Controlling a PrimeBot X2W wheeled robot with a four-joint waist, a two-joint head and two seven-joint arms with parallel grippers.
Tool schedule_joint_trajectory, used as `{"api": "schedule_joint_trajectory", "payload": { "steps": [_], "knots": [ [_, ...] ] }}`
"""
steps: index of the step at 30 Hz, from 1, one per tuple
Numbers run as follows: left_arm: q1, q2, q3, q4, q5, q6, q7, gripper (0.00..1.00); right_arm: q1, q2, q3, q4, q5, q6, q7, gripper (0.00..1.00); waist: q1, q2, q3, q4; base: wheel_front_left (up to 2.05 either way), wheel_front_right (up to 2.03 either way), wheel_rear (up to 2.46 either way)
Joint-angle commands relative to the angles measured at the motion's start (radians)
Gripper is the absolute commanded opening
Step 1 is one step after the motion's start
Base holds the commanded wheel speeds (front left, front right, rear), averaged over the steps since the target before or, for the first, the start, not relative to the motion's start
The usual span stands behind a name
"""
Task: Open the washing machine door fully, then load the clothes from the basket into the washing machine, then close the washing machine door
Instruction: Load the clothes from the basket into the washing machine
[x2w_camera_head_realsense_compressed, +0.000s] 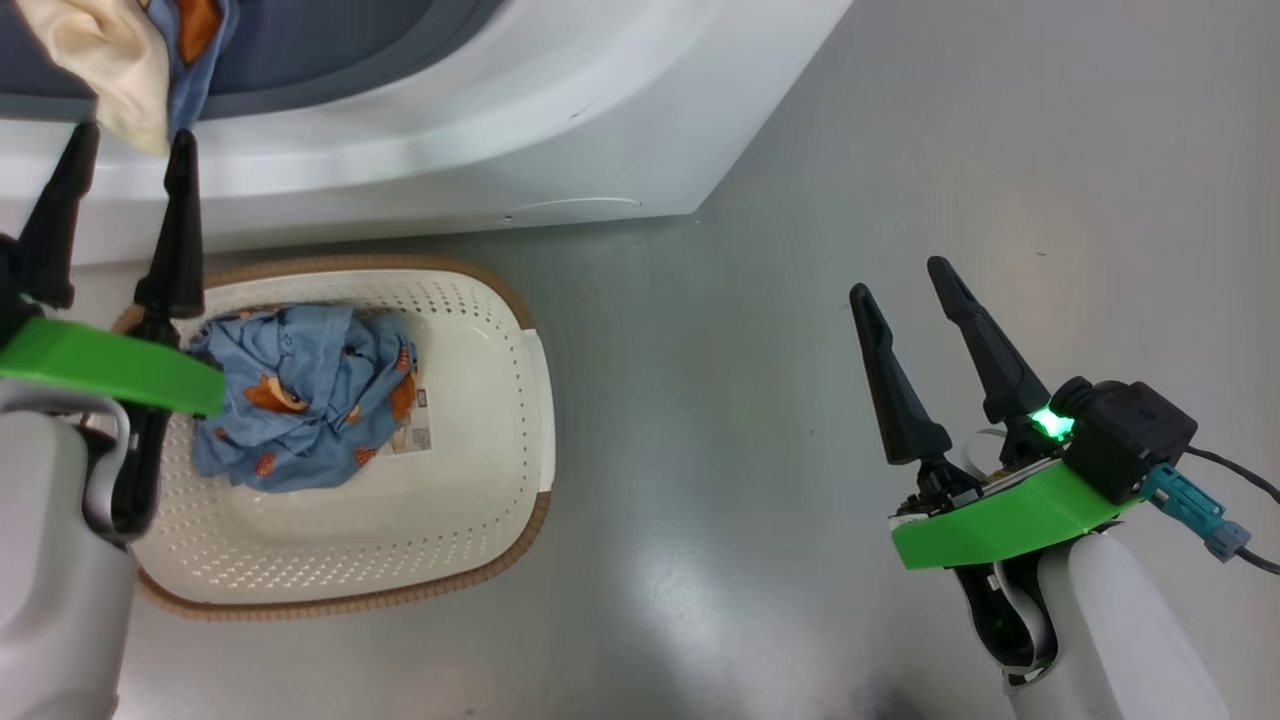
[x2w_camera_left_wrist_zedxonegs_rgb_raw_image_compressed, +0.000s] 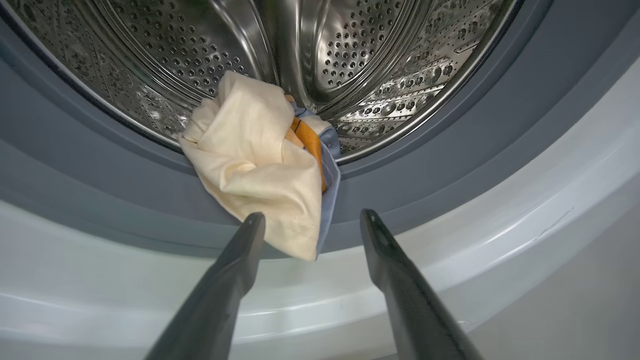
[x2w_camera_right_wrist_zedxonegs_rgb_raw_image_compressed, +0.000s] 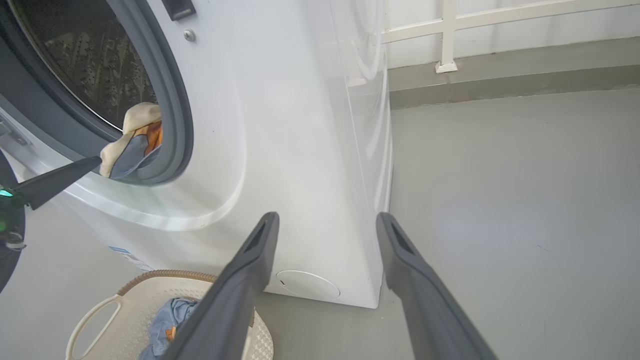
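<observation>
Cream-and-blue garment (x2w_camera_left_wrist_zedxonegs_rgb_raw_image_compressed: 250, 155) hung over gasket lip (x2w_camera_left_wrist_zedxonegs_rgb_raw_image_compressed: 450, 150), just ahead of left gripper (x2w_camera_left_wrist_zedxonegs_rgb_raw_image_compressed: 311, 215), fingers apart, empty; right gripper (x2w_camera_head_realsense_compressed: 899, 276) spread too, well apart.

One washing machine (x2w_camera_head_realsense_compressed: 450, 150) and one basket (x2w_camera_head_realsense_compressed: 480, 480) are here. The clothes make two lots: one blue bundle (x2w_camera_head_realsense_compressed: 300, 395) and one cream bundle (x2w_camera_left_wrist_zedxonegs_rgb_raw_image_compressed: 255, 165). There are two grippers, the left gripper (x2w_camera_head_realsense_compressed: 135, 133) and the right gripper (x2w_camera_head_realsense_compressed: 898, 276), each with two fingers (x2w_camera_head_realsense_compressed: 180, 230), four altogether.

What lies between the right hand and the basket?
Bare grey floor, as the head view shows: the open right hand stands apart from the basket, which holds blue clothes.
</observation>
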Motion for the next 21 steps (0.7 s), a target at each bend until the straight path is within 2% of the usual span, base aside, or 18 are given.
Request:
{"api": "schedule_joint_trajectory", "payload": {
  "steps": [1,9,15,16,17,18,19,20,21],
  "knots": [
    [-0.025,0.048,0.023,0.0,-0.006,-0.003,-0.005,1.0,0.006,0.01,0.019,-0.023,0.003,0.002,-0.005,1.0,0.0,0.0,0.003,-0.003,0.0,0.0,0.0],
    [-0.114,0.059,0.015,0.13,0.004,-0.003,-0.005,1.0,-0.002,0.015,0.025,-0.024,0.002,0.002,-0.005,1.0,0.0,0.0,0.015,-0.012,0.0,0.0,0.0],
    [-0.144,0.061,0.007,0.175,0.014,-0.003,-0.005,1.0,-0.003,0.016,0.029,-0.025,0.002,0.002,-0.005,1.0,0.0,0.0,0.017,-0.018,0.0,0.0,0.0],
    [-0.147,0.061,0.006,0.178,0.015,-0.003,-0.005,0.88,-0.003,0.016,0.029,-0.025,0.001,0.002,-0.005,1.0,0.0,0.0,0.016,-0.018,0.0,0.0,0.0],
    [-0.149,0.061,0.006,0.181,0.017,-0.003,-0.005,0.72,-0.002,0.016,0.029,-0.025,0.001,0.002,-0.005,1.0,0.0,0.0,0.016,-0.019,0.0,0.0,0.0],
    [-0.151,0.061,0.005,0.181,0.019,-0.003,-0.005,0.38,-0.001,0.016,0.029,-0.026,0.001,0.002,-0.005,1.0,0.0,0.0,0.015,-0.019,0.0,0.0,0.0],
    [-0.153,0.062,0.002,0.182,0.022,-0.003,-0.005,0.09,-0.001,0.016,0.029,-0.026,0.001,0.002,-0.005,1.0,0.0,0.0,0.015,-0.019,0.0,0.0,0.0],
    [-0.156,0.062,-0.002,0.183,0.023,-0.003,-0.005,0.0,0.0,0.016,0.03,-0.026,0.001,0.002,-0.005,1.0,0.0,0.0,0.014,-0.019,0.0,0.0,0.0],
    [-0.159,0.062,-0.004,0.184,0.024,-0.003,-0.005,0.0,0.0,0.016,0.031,-0.025,0.001,0.002,-0.005,1.0,0.0,0.0,0.013,-0.019,0.0,0.0,0.0]
  ]
}}
